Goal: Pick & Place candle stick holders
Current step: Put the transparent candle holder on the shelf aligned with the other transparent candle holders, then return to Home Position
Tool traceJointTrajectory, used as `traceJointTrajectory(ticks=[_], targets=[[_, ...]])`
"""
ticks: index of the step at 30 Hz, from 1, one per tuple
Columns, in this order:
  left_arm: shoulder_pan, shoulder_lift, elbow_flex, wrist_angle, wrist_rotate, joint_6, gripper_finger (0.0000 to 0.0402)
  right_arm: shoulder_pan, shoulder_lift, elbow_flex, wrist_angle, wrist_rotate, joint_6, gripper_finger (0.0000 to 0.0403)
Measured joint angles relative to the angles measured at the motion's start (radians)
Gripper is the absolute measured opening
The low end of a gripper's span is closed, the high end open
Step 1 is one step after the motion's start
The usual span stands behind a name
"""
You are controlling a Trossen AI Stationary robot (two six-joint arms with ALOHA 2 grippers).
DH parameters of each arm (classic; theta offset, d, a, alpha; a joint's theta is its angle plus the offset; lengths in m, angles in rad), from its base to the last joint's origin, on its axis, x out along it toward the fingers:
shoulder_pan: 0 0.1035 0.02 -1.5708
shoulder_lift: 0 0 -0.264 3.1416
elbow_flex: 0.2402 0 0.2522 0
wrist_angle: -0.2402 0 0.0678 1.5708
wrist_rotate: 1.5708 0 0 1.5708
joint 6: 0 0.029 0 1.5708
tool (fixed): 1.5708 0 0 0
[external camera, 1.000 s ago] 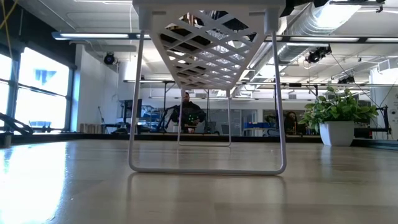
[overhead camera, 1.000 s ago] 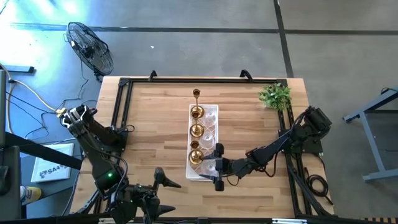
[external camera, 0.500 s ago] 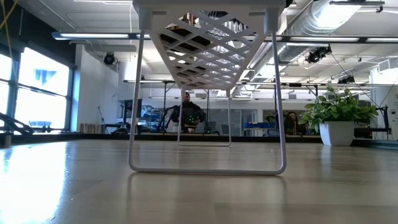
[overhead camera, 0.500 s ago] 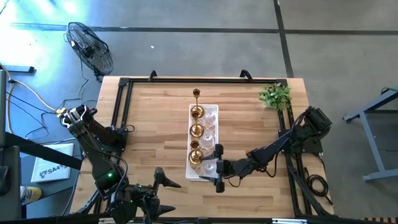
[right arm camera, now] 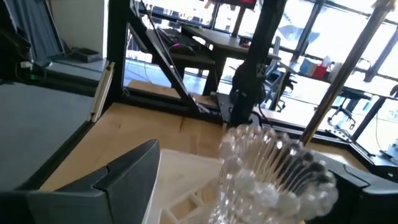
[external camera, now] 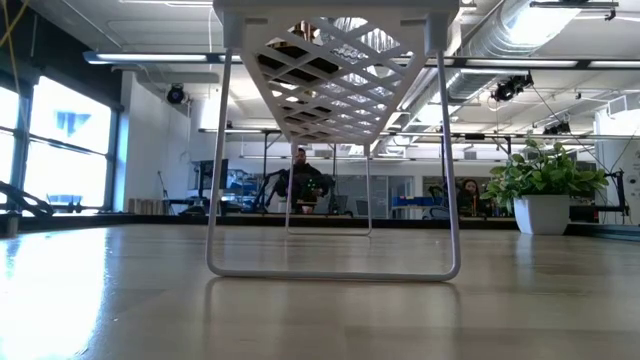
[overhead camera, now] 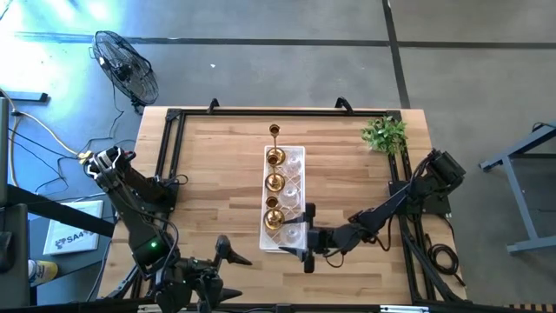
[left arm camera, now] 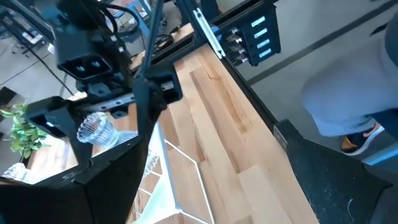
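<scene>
A long white lattice tray (overhead camera: 297, 153) stands at the table's middle. It holds three brass holders in a row (overhead camera: 274, 183), the far one with a tall thin stem (overhead camera: 274, 132), and glass holders (overhead camera: 294, 174) beside them. My right gripper (overhead camera: 294, 235) is at the tray's near end, open. Its fingers stand on either side of a ribbed glass holder (right arm camera: 273, 174), which tilts toward one finger (right arm camera: 367, 186). This also shows in the left wrist view (left arm camera: 96, 130). My left gripper (overhead camera: 228, 250) waits at the near left. My right gripper has the glass holder between its open fingers, coming level from the table's right. A gap shows between one finger (right arm camera: 124, 180) and the glass. I cannot tell whether the other finger touches the glass.
A small green plant (overhead camera: 384, 133) in a white pot stands at the far right corner. A black frame rail (overhead camera: 169, 156) runs round the table's edge. The tray stands on thin wire legs (external camera: 215, 160). A person (external camera: 300, 180) sits far behind the table.
My right gripper has shifted a little toward the table's near edge at the tray's near end. The holders in the tray have stayed where they were.
</scene>
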Motion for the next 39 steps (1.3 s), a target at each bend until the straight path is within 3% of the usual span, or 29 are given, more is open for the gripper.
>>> traceJointTrajectory(ticks=[13, 17, 28, 35, 39], targets=[[0.000, 0.000, 0.000, -0.018, 0.004, -0.020, 0.0376, 0.020, -0.002, 0.000, 0.118, 0.010, -0.148, 0.0316], [0.000, 0.000, 0.000, -0.018, 0.004, -0.020, 0.0376, 0.052, -0.002, 0.000, 0.205, 0.073, -0.247, 0.0316], [0.000, 0.000, 0.000, -0.014, 0.016, -0.021, 0.0376, 0.176, -0.002, 0.000, 0.487, 0.419, -0.641, 0.0316], [0.000, 0.000, 0.000, 0.039, 0.192, -0.042, 0.0376, 0.238, -0.002, 0.000, 0.615, 0.769, -0.843, 0.0316], [0.000, 0.017, -0.001, 0.066, 0.166, -0.041, 0.0376, 0.257, -0.002, 0.000, 0.616, 0.789, -0.842, 0.0316]])
